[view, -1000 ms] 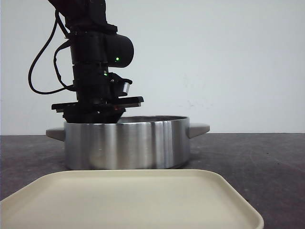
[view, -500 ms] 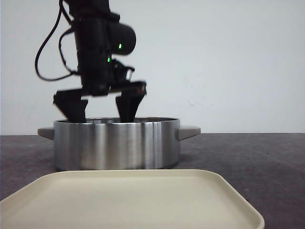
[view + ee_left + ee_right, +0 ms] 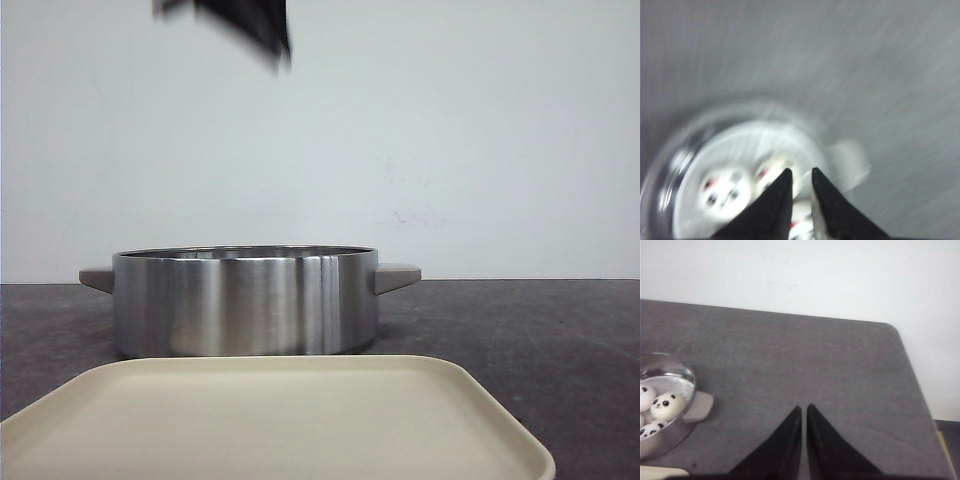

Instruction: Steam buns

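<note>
Buns [image 3: 665,406] sit inside the steel pot [image 3: 245,300], on its pale inner floor. Right wrist view shows three at the frame edge: glossy white domes, black eye patches, small nose; one whole, two cut off. Left wrist view is heavily motion-blurred, but white rounds with dark face marks [image 3: 722,189] show in the pot, at least three; exact count cannot be told. From the front the pot wall hides them all.

No brand, label or readable writing on anything.

Pot: round, low, straight-walled, brushed metal with vertical reflections, two stubby grey side handles [image 3: 397,275]. Stands on a dark grey, finely textured tabletop [image 3: 520,320]. Just in front of it, nearer the camera, a cream tray [image 3: 280,420], matte, rounded corners, raised rim, nothing on it. Plain white wall [image 3: 480,130] behind.

Left gripper [image 3: 798,175]: black tapered fingers [image 3: 777,200] nearly together, a narrow slit between the tips, nothing held. It hangs high above the pot, looking down into it; buns lie well below the tips, no contact. In the front view only a blurred black piece of it [image 3: 255,22] shows at the top edge, above the pot's left half.

Right gripper [image 3: 804,410]: black pointed fingers almost touching, thin gap, holding nothing. It is over bare tabletop, well apart from the pot and buns, which lie off to one side
</note>
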